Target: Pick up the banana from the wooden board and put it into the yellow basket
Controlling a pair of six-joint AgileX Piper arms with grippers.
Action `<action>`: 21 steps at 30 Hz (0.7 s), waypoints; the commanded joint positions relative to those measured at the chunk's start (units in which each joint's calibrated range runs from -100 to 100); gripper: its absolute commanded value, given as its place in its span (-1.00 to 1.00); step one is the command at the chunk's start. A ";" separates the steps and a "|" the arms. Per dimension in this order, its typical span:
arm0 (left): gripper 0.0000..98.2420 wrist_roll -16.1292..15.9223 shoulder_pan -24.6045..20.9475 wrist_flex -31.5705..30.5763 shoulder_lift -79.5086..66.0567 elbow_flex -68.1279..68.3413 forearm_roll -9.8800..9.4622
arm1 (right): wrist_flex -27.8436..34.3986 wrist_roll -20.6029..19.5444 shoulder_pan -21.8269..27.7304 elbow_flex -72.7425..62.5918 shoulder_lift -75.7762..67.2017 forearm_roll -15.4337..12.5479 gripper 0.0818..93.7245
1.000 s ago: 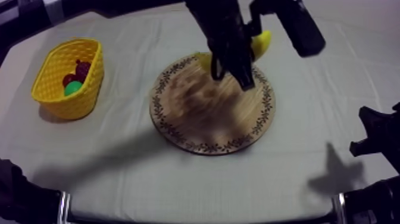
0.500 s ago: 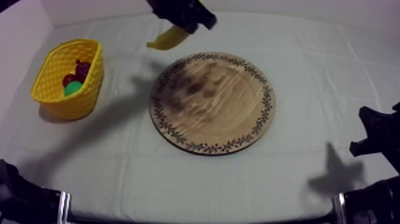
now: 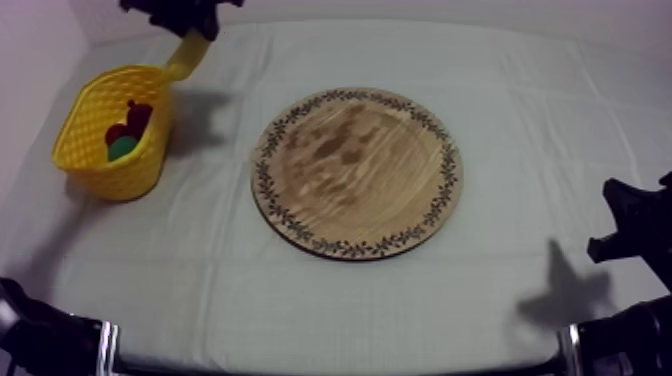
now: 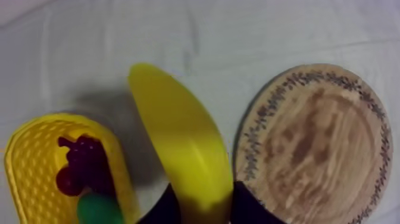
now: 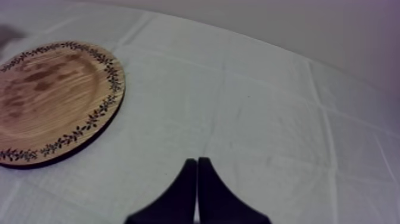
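Left gripper (image 3: 186,18): you'll find it in the upper left of the top view, its black fingers clamped on the curved yellow toy banana (image 3: 187,55).
Banana: in the air, its lower tip near the far rim of the yellow woven basket (image 3: 135,165).
Round wooden board with a patterned rim (image 3: 356,170): centre of the frame, right of the basket.
Right gripper (image 5: 197,162): fingers pressed together on nothing.

- a dark bunch of grapes (image 3: 138,113) lies well over on my left side of the table.
- a small red fruit (image 3: 116,132) touches the grapes.
- a green fruit (image 3: 123,149) rests just beside the red one.
- a grey-white cloth (image 3: 560,150), creased in lines, covers the table.
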 commanded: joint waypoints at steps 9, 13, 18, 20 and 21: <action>-0.72 1.09 -10.05 1.19 -4.64 7.07 1.72 | -0.03 0.01 -0.03 0.01 0.00 0.01 -0.99; -0.71 0.68 -13.42 1.91 -6.28 9.37 2.21 | -0.03 0.01 -0.03 0.01 0.00 0.01 -0.99; -0.70 0.35 -16.26 3.84 -7.50 11.01 2.34 | -0.03 0.01 -0.03 0.01 0.00 0.01 -0.99; -0.70 0.18 -16.93 4.67 -7.64 11.29 2.40 | -0.03 0.01 -0.03 0.01 0.00 0.01 -0.99; -0.70 0.11 -17.17 4.97 -7.64 11.43 2.44 | -0.03 0.01 -0.03 0.01 0.00 0.01 -0.99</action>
